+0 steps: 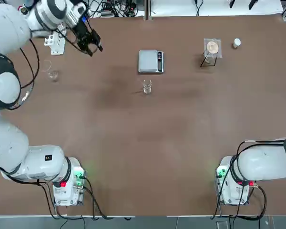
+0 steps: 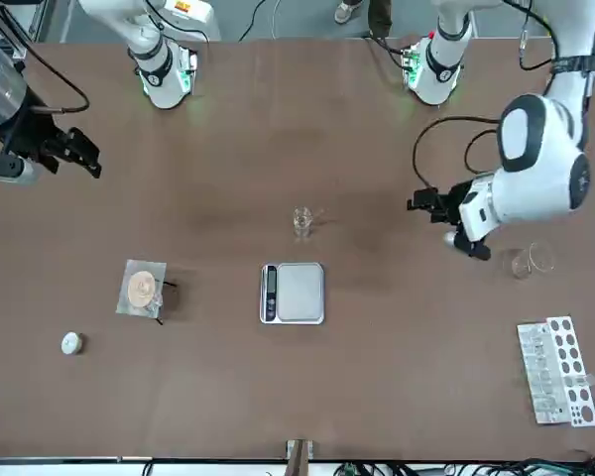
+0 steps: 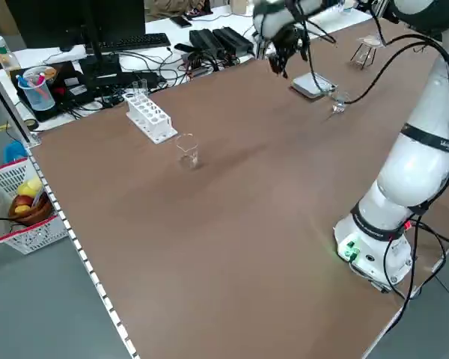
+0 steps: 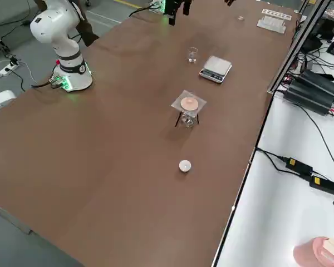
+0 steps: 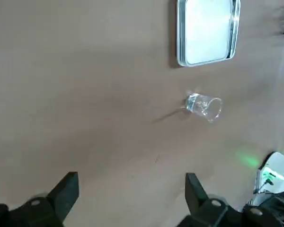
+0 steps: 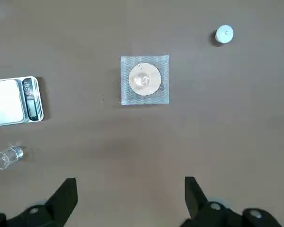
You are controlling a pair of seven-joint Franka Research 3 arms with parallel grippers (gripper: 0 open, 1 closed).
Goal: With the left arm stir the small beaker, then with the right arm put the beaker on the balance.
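Top view: left gripper is wide open and empty, up near the far left of the table, well away from the small beaker.

You need a stirrer first, but I see no rod in the bigger glass by the test-tube rack. If you find one, come down straight over it and pinch it high. The beaker sits mid-table just in front of the scale, so stir gently or you'll tip it. Right gripper hovers open and empty over its own side, parked.
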